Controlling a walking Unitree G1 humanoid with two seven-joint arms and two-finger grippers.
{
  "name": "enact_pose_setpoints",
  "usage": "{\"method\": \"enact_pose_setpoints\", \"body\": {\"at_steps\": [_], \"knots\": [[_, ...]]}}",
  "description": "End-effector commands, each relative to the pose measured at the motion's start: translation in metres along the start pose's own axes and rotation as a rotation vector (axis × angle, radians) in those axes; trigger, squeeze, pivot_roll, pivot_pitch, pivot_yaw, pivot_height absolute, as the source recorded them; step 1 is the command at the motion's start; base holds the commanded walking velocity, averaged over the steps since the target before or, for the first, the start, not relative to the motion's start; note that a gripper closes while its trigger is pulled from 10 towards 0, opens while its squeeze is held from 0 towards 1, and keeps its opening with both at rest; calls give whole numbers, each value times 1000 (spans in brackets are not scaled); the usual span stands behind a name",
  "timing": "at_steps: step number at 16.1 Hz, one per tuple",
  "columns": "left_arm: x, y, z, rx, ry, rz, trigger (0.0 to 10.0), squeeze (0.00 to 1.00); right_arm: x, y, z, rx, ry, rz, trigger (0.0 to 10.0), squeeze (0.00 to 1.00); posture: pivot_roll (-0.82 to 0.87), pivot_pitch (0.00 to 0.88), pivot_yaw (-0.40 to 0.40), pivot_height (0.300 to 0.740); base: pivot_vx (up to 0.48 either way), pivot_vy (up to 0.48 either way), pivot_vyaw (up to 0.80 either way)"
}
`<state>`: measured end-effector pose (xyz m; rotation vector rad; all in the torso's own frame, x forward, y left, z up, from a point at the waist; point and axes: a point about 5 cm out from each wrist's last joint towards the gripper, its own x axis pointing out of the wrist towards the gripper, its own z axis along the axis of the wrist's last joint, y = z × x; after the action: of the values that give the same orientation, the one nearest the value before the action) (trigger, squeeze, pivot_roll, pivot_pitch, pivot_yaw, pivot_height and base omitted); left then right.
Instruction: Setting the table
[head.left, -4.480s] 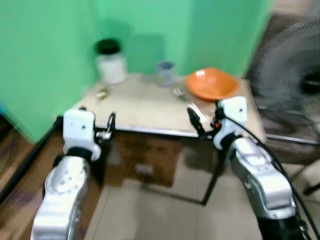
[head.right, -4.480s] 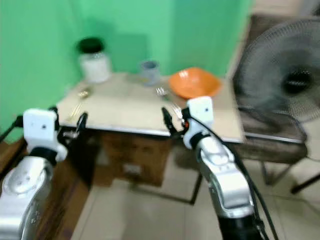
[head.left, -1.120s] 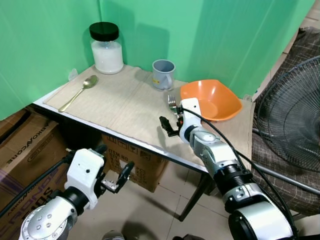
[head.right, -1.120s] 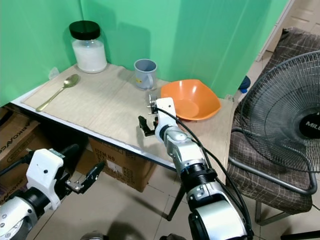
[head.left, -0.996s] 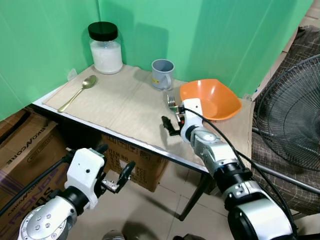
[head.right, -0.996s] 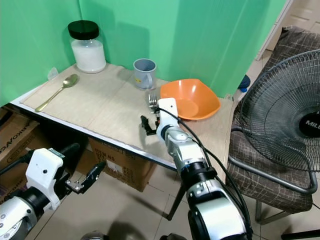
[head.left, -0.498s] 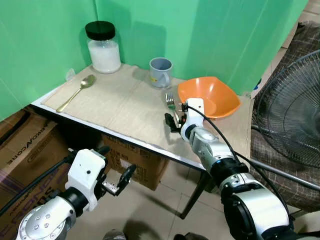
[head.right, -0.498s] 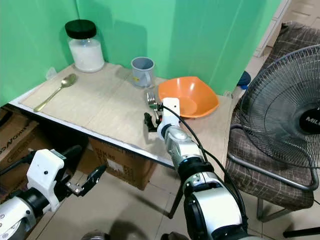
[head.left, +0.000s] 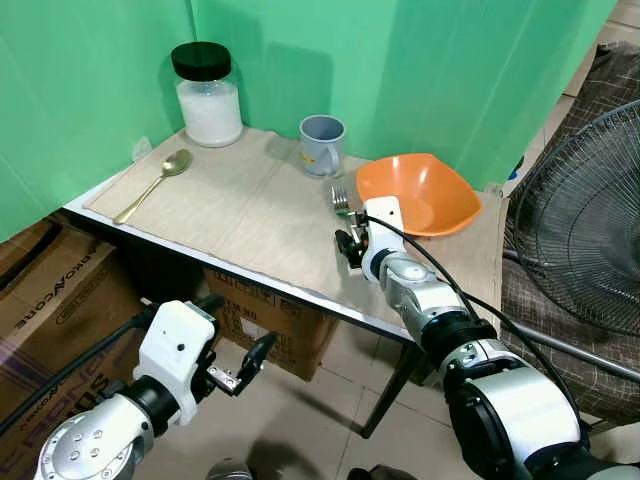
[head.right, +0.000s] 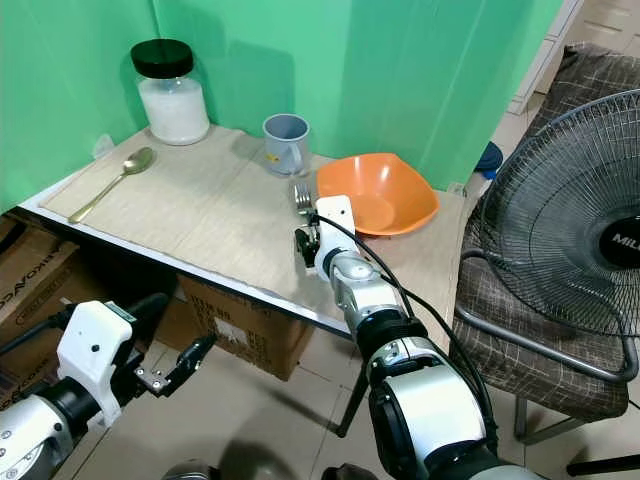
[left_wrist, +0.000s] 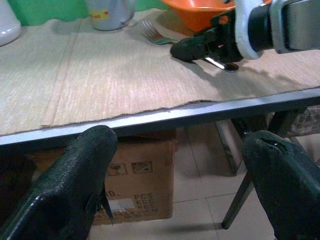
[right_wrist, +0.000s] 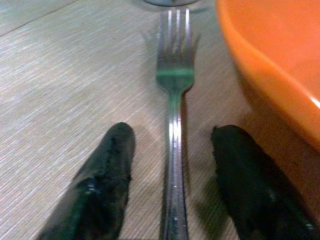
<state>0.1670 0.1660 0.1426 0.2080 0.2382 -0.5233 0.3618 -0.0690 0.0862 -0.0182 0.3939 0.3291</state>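
Right hand (right_wrist: 172, 180) down at the desk (head.left: 250, 215) surface, open, black fingers (right_wrist: 107, 175) straddling the handle of the silver metal fork (right_wrist: 173, 107), one each side, not yet touching it as far as can be told. Fork lying flat on the beige woven mat (head.right: 190, 215), tines toward the grey ceramic mug (head.left: 322, 145), handle running back between the fingers, just beside the rim of the orange plastic bowl (head.left: 425, 195). In the head views, right hand (head.left: 350, 245) low over the mat near the desk's front edge, silver arm stretched forward from the lower right.

Left hand (head.left: 240, 365) a little above desk level in front of the desk, open, fingers (left_wrist: 80, 185) spread wide, holding nothing, pointed at the desk edge and the brown cardboard box (left_wrist: 145, 180) underneath.

Rest of the desk: gold-coloured metal spoon (head.left: 155, 185) lying diagonally on the mat near the left edge, well apart from the fork. Glass jar with black lid and white contents (head.left: 207, 82) upright in the back left corner against the green wall (head.left: 420, 60). Mug upright between jar and bowl, near the fork's tines. Black wire-guard fan (head.right: 565, 220) to the right of the desk, over a chair with a checked cushion (head.right: 520, 330). More cardboard boxes (head.left: 50, 290) on the floor at the left
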Motion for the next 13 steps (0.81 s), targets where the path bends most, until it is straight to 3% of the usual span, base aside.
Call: {"method": "enact_pose_setpoints", "body": {"at_steps": [1, 3, 4, 13], "knots": [[-1, -2, 2, 14, -2, -8, 10000, 0, -1, -1, -14, 4, 73, 3, 0, 0, 189, 78, -48, 740, 0, 0, 0], [-1, -1, 2, 16, -4, -9, 10000, 0, -1, 1, -15, 79, 82, 12, 0, 0, 188, 79, -48, 740, 0, 0, 0], [0, -1, 2, 19, -4, -10, 10000, 0, 0, 1, -17, 197, 98, 12, 0, 0, 188, 76, -48, 740, 0, 0, 0], [1, -1, 2, 34, -5, -16, 10000, 0, 0, 0, -17, 176, 104, 12, 0, 0, 189, 69, -47, 740, 0, 0, 0]]}}
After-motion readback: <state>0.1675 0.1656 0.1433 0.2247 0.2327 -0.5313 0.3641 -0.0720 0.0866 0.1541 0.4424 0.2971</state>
